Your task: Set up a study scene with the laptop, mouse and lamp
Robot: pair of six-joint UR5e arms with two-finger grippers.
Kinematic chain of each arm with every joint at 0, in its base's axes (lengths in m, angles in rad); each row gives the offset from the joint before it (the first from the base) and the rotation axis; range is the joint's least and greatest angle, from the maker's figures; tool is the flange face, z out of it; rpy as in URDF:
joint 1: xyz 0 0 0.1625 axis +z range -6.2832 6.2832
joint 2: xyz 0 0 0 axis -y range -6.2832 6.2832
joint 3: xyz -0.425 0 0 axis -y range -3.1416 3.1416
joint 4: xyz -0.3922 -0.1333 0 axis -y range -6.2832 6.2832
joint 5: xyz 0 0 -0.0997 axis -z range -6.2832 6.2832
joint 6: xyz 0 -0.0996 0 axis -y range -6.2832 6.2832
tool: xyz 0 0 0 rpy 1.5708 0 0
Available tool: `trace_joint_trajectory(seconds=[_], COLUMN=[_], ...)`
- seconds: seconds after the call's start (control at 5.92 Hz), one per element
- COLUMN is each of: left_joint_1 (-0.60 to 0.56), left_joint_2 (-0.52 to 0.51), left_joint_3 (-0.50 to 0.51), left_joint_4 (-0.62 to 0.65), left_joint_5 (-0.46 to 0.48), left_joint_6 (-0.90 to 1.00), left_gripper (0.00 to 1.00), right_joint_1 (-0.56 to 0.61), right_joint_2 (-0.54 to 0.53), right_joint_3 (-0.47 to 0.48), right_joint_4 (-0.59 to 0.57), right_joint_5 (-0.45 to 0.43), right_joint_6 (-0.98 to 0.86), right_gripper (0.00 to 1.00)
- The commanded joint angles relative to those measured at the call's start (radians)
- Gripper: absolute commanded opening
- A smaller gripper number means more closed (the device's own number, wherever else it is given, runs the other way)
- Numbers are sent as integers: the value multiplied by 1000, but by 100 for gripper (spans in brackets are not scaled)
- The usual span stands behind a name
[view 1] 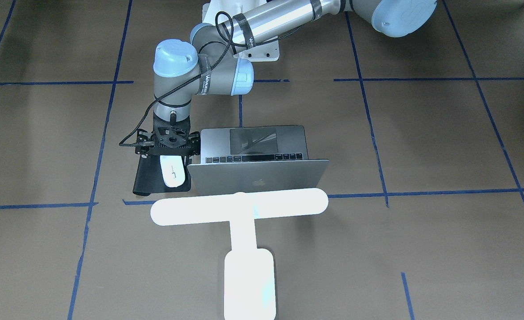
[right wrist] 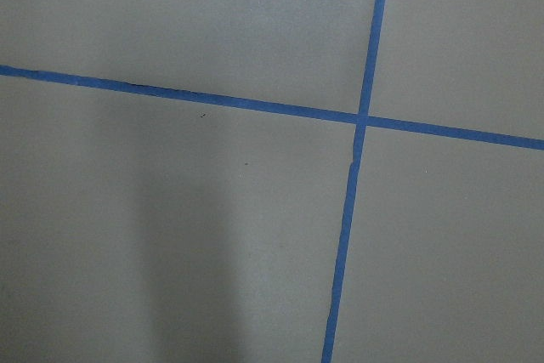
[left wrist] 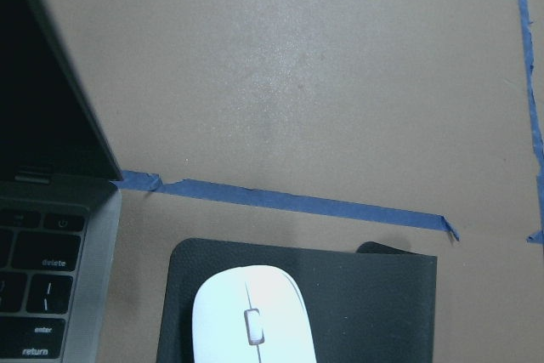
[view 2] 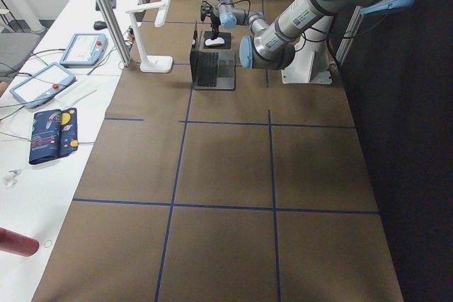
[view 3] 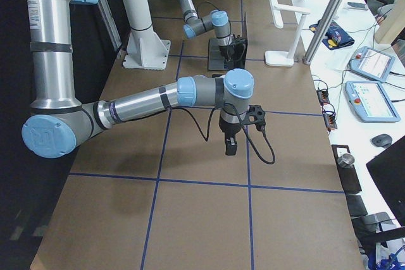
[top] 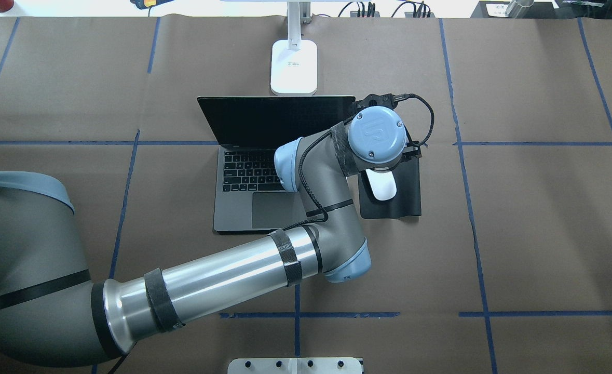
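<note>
The open silver-grey laptop (view 1: 257, 178) stands mid-table with its screen up; it also shows in the overhead view (top: 254, 176). The white mouse (view 1: 173, 172) lies on a black mouse pad (view 1: 148, 180) beside the laptop, and shows in the overhead view (top: 382, 188) and the left wrist view (left wrist: 251, 316). The white lamp (view 1: 239, 206) stands behind the laptop, its base (top: 294, 67) on the table. My left gripper (view 1: 169, 147) hangs straight over the mouse's rear; its fingers are hidden, so I cannot tell its state. My right gripper (view 3: 231, 148) hovers over bare table far from these things; its state cannot be told.
The white ribbed pedestal (top: 295, 365) is at the robot's edge. Blue tape lines cross the brown table cover (right wrist: 357, 121). An operators' bench with tablets (view 2: 83, 47) runs along the far side behind the lamp.
</note>
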State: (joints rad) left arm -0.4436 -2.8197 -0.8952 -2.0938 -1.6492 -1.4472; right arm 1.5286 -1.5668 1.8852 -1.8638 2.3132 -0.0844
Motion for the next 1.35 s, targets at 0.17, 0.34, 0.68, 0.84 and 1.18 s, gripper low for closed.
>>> trace_joint_trajectory(seconds=[0.17,0.34,0.68,0.84,1.18], left_joint_1=[-3,-6,-7,-15,-79], left_joint_2=[146,266,458,571,727], left_joint_3=[-219,-413,-772,-964,-1236], left_joint_4=[35,123,356,488,775], left_joint_5=[-58,-108,-167,-185,-192], left_joint_6=[2,4,16,55,329], left_gripper=[100,100,100,100,100], right_joint_1=[4,4,4,11,118], right_joint_2=[7,7,-5,-7,-24], right_joint_3=[0,2,-14,-56,-154], right_joint_4=[2,2,2,3,3], right_joint_5=[2,2,24,47,130], right_joint_6=[-2,-2,-2,-38,-188], right_gripper=[100,100,100,100,100])
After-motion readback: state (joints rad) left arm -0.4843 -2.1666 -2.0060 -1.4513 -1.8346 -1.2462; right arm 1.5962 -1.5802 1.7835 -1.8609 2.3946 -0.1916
